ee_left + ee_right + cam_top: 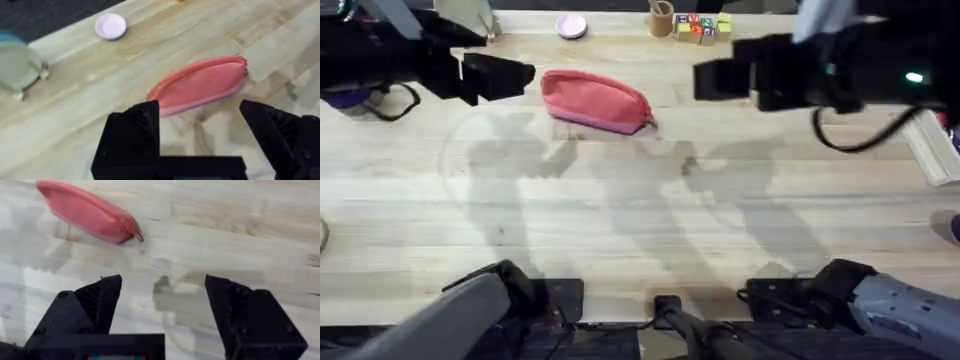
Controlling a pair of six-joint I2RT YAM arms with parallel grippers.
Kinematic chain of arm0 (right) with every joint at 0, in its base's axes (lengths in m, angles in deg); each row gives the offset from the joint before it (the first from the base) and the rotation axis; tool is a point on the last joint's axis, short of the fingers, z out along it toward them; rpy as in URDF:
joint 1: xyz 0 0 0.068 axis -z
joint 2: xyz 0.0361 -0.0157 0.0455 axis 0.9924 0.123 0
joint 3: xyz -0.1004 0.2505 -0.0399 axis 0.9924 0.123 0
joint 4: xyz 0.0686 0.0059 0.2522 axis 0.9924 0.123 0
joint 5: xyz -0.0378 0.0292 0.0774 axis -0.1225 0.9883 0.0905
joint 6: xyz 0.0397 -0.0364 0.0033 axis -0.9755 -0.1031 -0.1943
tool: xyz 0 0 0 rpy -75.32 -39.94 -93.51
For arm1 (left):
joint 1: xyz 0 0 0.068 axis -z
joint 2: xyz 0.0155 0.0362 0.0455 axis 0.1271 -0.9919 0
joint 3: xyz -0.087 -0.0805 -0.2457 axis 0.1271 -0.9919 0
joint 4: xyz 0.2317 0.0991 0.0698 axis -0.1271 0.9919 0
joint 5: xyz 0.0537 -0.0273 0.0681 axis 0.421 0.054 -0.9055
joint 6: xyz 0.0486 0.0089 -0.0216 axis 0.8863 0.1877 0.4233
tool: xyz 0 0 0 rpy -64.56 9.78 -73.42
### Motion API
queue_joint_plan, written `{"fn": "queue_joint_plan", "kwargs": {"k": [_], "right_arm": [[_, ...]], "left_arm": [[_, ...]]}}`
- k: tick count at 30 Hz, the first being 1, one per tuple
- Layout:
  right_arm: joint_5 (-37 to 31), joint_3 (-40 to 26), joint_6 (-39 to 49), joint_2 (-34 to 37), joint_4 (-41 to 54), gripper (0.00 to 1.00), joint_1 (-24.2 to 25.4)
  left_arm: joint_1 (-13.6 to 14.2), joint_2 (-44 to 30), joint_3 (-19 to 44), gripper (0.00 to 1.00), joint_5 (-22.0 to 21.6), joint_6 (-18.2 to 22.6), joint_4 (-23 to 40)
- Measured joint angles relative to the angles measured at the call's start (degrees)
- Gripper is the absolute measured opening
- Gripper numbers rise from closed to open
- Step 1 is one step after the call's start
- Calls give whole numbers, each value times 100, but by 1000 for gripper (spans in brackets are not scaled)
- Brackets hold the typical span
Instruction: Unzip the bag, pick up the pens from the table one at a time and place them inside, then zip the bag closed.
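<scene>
Both pincers are held raised with fingers spread apart and nothing clamped: left pincer, right pincer. Beneath them the bench is seen. Between the two pincers, nearer the left one, the zipped bag is laid flat, its red cord toward the right pincer

The bench lies bare across its whole near and middle stretch — wide open room for either hand. The bag is the one thing in the working area, lying flat toward the far side, with bare wood on every side of it. The left hand hangs just beside its left end; the right hand stands apart past its right end. Along the far edge sit a pink dish, a wooden cup and coloured blocks — near the bag, not touching.
</scene>
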Motion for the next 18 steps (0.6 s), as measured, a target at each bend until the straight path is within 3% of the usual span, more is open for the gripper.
{"fn": "queue_joint_plan", "kwargs": {"k": [8,12,18], "right_arm": [[0,0,301,-481,741,996,601],[-2,0,478,-663,786,996,960],[-2,0,577,-874,795,996,1451]], "left_arm": [[507,1384,0,993,-1089,-1517,958],[762,1846,0,993,-1354,-1884,1477],[1043,2262,0,993,-1466,-2076,1762]]}}
